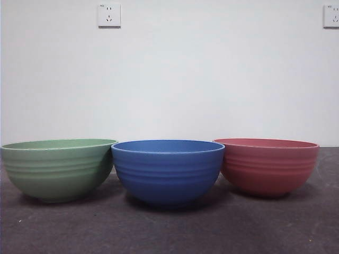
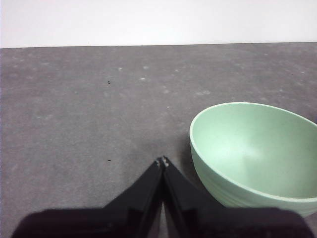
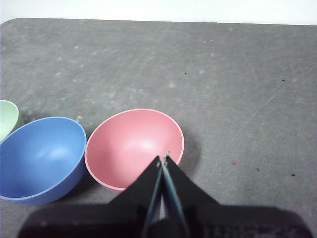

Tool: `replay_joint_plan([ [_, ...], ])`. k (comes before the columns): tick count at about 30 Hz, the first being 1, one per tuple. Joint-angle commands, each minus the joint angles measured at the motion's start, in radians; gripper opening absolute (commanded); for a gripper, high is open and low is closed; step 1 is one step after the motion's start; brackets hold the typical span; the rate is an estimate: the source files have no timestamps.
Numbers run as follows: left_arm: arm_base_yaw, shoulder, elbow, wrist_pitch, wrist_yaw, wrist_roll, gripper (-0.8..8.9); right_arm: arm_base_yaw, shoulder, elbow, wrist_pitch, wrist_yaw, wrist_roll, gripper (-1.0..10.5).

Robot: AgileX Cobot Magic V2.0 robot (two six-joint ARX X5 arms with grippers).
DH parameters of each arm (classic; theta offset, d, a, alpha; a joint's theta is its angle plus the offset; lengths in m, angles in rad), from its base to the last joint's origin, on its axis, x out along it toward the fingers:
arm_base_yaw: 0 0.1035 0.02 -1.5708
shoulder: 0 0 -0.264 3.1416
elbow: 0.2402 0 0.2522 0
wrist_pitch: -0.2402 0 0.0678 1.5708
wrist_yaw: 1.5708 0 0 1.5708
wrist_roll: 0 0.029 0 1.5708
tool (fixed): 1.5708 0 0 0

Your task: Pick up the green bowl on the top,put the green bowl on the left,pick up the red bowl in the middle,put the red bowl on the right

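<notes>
Three bowls stand in a row on the dark table in the front view. The green bowl [image 1: 57, 168] is at the left and the red bowl [image 1: 267, 165] at the right, each upright and empty. My left gripper [image 2: 163, 161] is shut and empty, hovering above the table beside the green bowl [image 2: 255, 148]. My right gripper [image 3: 164, 159] is also shut with nothing in it, held high over the near rim of the red bowl [image 3: 131, 144]. Neither arm shows in the front view.
A blue bowl [image 1: 167, 170] stands between the other two, nearly touching both; it also shows in the right wrist view [image 3: 39, 156]. A white wall with two sockets [image 1: 109, 15] rises behind the table [image 1: 169, 227].
</notes>
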State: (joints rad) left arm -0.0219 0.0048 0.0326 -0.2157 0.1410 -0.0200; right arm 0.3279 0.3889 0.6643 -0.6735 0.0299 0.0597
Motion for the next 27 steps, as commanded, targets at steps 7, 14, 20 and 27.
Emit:
replay_joint_plan([
  [7, 0.003, -0.003, -0.014, -0.002, -0.003, -0.005, -0.03, 0.002, -0.001, -0.008, 0.005, 0.003, 0.006, -0.2],
  [14, 0.003, -0.003, -0.014, -0.002, -0.003, -0.005, -0.03, 0.002, -0.001, -0.008, 0.005, 0.003, 0.006, -0.2],
  [20, 0.003, -0.003, -0.014, -0.002, -0.003, -0.005, -0.03, 0.002, -0.001, -0.008, 0.010, 0.005, 0.002, -0.2],
  [27, 0.003, -0.003, -0.014, -0.002, -0.003, -0.005, -0.04, -0.033, -0.090, -0.058, 0.051, -0.010, -0.080, -0.2],
])
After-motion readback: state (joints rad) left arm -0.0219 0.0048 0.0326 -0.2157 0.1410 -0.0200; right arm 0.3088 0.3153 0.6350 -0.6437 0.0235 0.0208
